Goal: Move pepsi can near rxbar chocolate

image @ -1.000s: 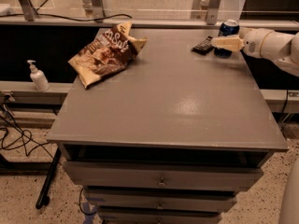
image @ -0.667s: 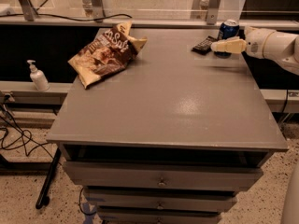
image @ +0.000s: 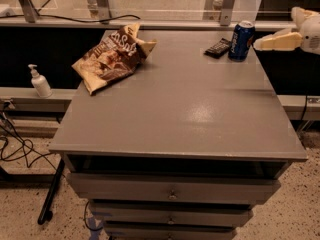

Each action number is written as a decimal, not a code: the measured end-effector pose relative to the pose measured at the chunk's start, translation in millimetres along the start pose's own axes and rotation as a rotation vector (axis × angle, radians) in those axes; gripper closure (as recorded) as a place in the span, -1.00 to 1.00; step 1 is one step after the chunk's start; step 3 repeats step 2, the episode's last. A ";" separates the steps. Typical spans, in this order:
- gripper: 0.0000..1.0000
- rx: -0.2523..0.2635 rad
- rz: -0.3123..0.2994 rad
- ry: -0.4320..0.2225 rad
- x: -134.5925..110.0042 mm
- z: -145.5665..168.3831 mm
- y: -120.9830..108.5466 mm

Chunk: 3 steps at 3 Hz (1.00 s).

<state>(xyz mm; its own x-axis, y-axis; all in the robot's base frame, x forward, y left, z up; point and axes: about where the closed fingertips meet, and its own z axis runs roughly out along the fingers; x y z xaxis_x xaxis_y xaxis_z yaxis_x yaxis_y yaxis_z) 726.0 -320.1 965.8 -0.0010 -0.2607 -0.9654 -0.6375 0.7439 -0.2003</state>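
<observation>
**Q:** What does the camera view show?

**A:** A grey flat-topped table [image: 190,109] with drawers beneath it. At its far right corner stands a dark blue pepsi can [image: 241,40] with a silver top. Just beside the can, on the view's left, lies the rxbar chocolate [image: 218,47], a small flat bar in a black wrapper. Whether the two touch is unclear. A crumpled brown and white snack bag [image: 112,58] lies well apart at the far left. A white pump bottle [image: 39,81] stands on a ledge off the table's left side.

**Q:** Where is the gripper?

**A:** The cream-coloured gripper [image: 265,43] reaches in from the right edge at the can's height. It points left, and its tip is just beside the can's right side, not around it. It is released, not clenched.

**Q:** How do the task's things lie?

**A:** The can sits directly left of the gripper, upright, with its long axis vertical and its top up. The bar lies flat and its long axis slants toward the can. Judging by this, the can already seems to be near the bar.
</observation>
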 end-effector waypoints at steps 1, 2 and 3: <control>-1.00 -0.033 -0.137 -0.037 -56.2 -58.3 25.0; -1.00 -0.039 -0.156 -0.038 -62.7 -64.2 28.7; -1.00 -0.039 -0.156 -0.038 -62.7 -64.2 28.7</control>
